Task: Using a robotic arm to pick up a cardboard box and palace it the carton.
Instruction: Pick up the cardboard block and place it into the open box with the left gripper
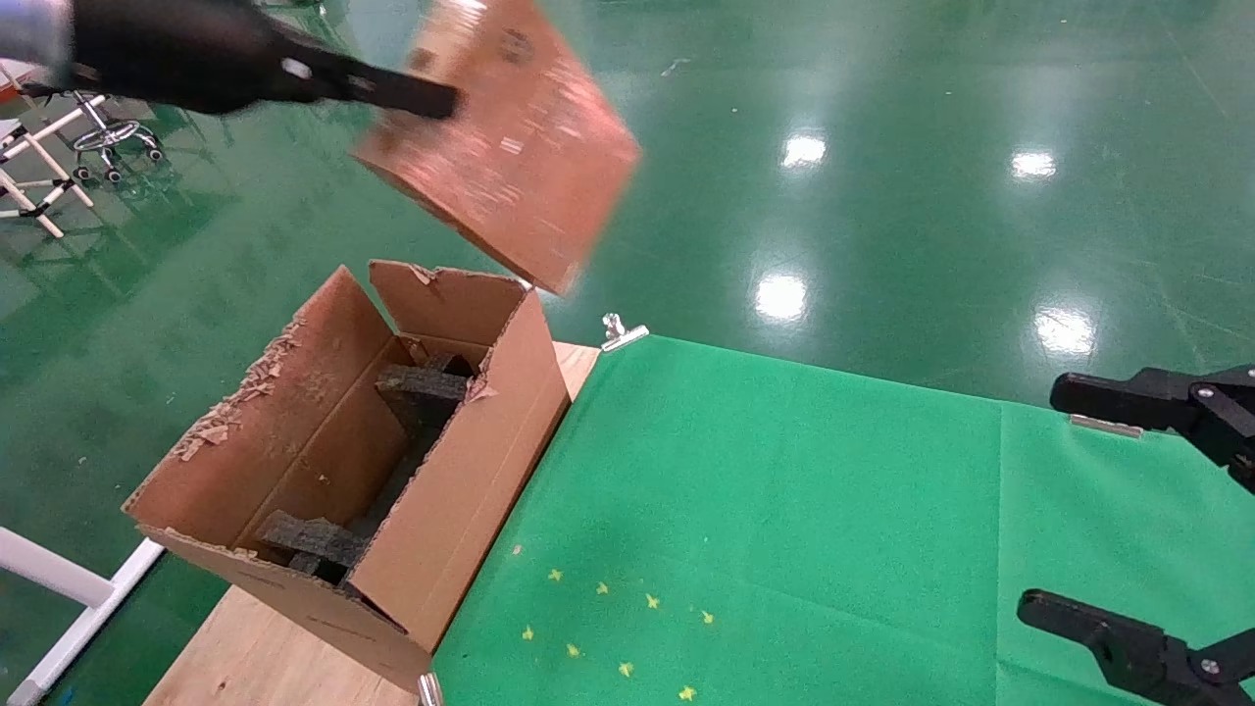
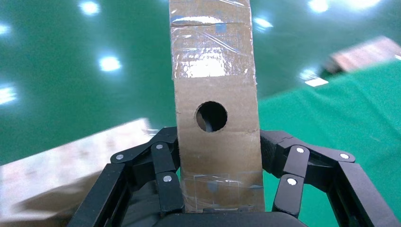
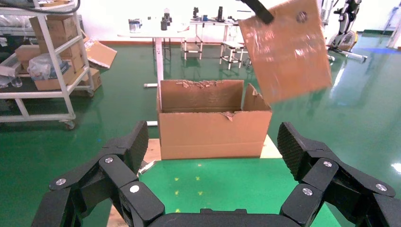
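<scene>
While clamped in left hand [image 2: 217,189], cardboard box [image 1: 510,137] airborne

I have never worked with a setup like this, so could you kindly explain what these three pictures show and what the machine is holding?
This is a two-armed robot seen through three cameras: one on its head looking down at the work, and one on each wrist.

In the head view, the left gripper holds a small flat cardboard box in the air, tilted, above and beyond the open carton. The left wrist view looks along that gripper: its fingers clamp the box's narrow taped side, which has a round hole.

The carton stands at the edge of a table covered with green cloth, and dark foam blocks sit inside it.

The right gripper is open and empty over the cloth; its wrist view faces the carton across the table.
</scene>
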`<action>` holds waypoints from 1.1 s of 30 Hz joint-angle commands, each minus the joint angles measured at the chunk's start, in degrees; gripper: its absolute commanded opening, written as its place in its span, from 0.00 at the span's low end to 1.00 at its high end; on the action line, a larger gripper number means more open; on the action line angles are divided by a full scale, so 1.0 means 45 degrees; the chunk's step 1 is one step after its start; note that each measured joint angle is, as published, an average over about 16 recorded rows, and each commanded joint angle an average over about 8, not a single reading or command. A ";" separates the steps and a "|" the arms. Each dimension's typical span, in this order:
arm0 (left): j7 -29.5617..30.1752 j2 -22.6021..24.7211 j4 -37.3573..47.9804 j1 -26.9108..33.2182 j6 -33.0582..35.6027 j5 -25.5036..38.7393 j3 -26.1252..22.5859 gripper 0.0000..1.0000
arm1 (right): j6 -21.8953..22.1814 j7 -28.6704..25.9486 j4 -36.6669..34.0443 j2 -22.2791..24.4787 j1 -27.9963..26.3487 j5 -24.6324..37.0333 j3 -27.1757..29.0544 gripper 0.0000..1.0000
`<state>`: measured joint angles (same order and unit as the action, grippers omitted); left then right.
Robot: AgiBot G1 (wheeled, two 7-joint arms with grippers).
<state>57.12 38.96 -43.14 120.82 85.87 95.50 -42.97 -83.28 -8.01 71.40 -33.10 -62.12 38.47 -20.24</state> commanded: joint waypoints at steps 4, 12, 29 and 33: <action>-0.1134 -0.0449 0.1652 0.1069 -0.0146 0.1101 -0.0213 0.00 | 0.0000 0.0000 0.0000 0.0000 0.0000 0.0000 0.0000 1.00; -0.2743 -0.1101 0.4006 0.1391 -0.0317 0.2243 -0.0722 0.00 | 0.0000 0.0000 0.0000 0.0000 0.0000 0.0000 -0.0001 1.00; -0.5622 -0.1255 0.7814 0.0327 -0.1983 0.2693 -0.1027 0.00 | 0.0001 0.0001 0.0000 0.0001 0.0000 -0.0001 -0.0002 1.00; -0.6097 -0.1156 0.8333 -0.0043 -0.2460 0.2698 -0.1040 0.00 | 0.0001 0.0001 0.0000 0.0001 0.0000 -0.0001 -0.0002 1.00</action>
<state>30.05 33.75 -5.81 120.66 74.98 107.47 -47.52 -83.27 -8.00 71.40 -33.09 -62.12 38.47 -20.25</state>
